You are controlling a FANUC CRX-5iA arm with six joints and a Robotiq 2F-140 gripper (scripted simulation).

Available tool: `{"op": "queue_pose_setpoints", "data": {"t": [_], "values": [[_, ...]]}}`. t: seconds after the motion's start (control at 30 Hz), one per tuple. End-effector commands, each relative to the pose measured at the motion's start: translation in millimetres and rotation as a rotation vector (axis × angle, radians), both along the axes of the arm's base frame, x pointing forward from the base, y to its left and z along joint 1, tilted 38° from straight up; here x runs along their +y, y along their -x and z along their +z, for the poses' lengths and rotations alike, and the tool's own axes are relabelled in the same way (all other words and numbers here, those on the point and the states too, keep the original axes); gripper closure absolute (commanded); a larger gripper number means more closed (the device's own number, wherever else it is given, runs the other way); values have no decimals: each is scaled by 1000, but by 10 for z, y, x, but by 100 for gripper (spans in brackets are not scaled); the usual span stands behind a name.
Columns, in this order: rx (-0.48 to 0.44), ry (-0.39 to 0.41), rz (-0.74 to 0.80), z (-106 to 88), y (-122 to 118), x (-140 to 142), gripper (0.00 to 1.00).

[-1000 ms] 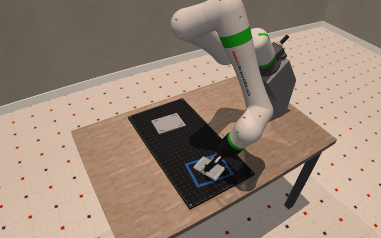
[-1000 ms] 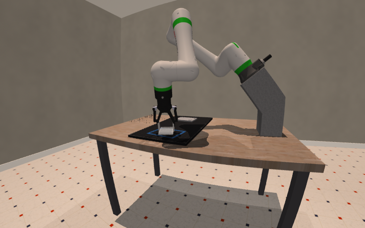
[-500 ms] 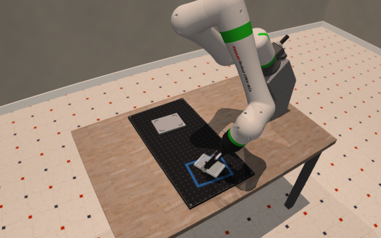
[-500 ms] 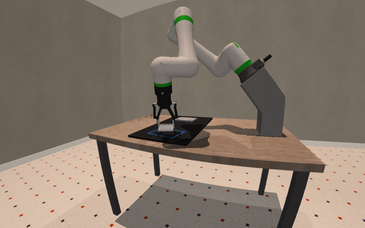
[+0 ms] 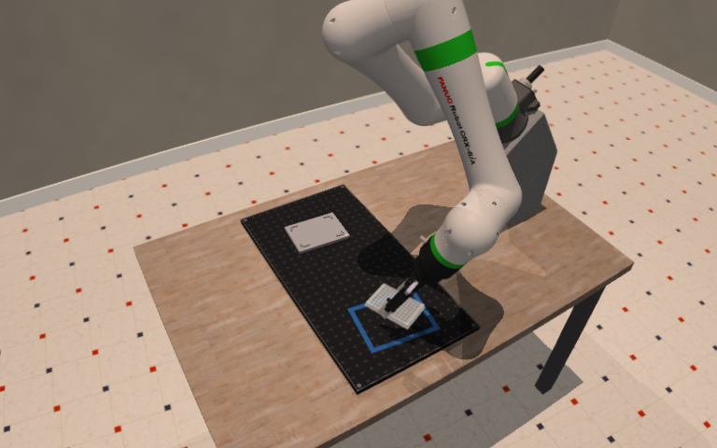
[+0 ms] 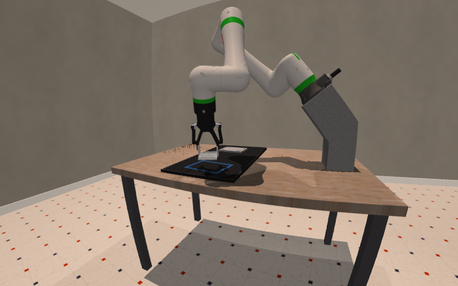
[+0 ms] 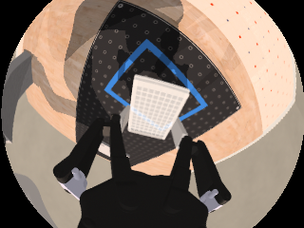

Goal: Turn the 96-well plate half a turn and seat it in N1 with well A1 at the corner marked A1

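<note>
Clamping white gridded plate (image 5: 395,305) level above blue outline (image 5: 393,344): gripper (image 5: 397,300) half-closed.

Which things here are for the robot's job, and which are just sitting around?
For the job:
- 96-well plate, lifted above the deck
- gripper, shut on the plate
- plate nest N1, with no plate in it
- bench spot B1, the blue taped outline

Just around:
- black deck
- wooden table
- grey pedestal holding the arm

Even, bright light; soft arm shadows on the table (image 5: 221,295); wrist view fisheye-warped.
</note>
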State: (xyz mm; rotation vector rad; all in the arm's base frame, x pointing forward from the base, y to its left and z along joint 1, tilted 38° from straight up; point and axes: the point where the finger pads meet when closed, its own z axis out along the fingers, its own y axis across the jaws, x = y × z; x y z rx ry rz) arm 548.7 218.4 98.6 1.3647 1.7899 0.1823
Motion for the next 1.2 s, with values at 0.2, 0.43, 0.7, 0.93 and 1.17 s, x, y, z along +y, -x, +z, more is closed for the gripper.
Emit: {"op": "queue_pose_setpoints", "data": {"t": [0.2, 0.43, 0.7, 0.93, 1.17], "values": [[0, 0, 0, 116, 89, -3, 100], [0, 0, 0, 116, 89, -3, 100], [0, 0, 0, 116, 89, -3, 100], [3, -61, -79, 118, 86, -103, 100], [10, -204, -263, 124, 79, -336, 100]]}}
